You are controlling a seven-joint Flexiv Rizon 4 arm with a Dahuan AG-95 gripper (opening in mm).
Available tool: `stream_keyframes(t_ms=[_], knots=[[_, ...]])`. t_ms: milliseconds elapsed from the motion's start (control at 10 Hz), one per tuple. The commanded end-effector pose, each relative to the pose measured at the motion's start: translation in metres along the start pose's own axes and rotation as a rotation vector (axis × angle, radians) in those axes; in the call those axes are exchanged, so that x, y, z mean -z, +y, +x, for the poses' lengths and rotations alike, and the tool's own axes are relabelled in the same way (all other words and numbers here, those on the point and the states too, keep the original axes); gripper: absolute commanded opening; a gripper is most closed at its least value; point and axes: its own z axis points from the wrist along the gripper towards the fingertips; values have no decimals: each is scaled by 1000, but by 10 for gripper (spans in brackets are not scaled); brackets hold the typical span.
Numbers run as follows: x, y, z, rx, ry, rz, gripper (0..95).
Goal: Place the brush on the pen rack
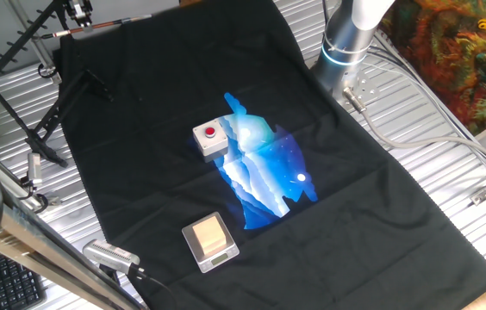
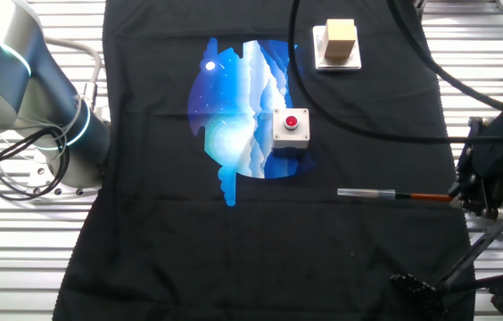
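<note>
The brush (image 2: 385, 193) hangs level above the black cloth, pale tip pointing toward the cloth's middle and reddish handle running into my gripper (image 2: 459, 194) at the right edge. In one fixed view the brush (image 1: 105, 25) crosses the cloth's far left corner under the gripper (image 1: 72, 26), whose fingers look shut on the handle end. The pen rack (image 1: 19, 52) is a black toothed bar on splayed legs just left of the gripper. In the other fixed view the pen rack (image 2: 470, 266) shows its legs below the gripper. Whether the brush touches the teeth is hidden.
A grey box with a red button (image 1: 210, 138) sits mid-cloth on a blue print (image 1: 264, 172). Near the front edge a wooden block rests on a small scale (image 1: 209, 238). The arm's base (image 1: 351, 34) stands at the far right; a keyboard (image 1: 2, 275) lies at lower left.
</note>
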Motion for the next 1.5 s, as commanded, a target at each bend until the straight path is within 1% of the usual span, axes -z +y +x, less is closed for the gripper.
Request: stream_keyframes(t_ms=[100,300,500,600,1000,1300,1500], knots=[[1,1,-1,-4,0,-3,0],[3,3,-3,-11,4,-13,0],[9,10,-9,-26,9,-9,0],[13,13,-10,-33,7,-8,0],[22,20,-9,-19,-1,-18,0],[30,26,-4,-10,0,-23,0],[32,28,-6,-2,4,-25,0]])
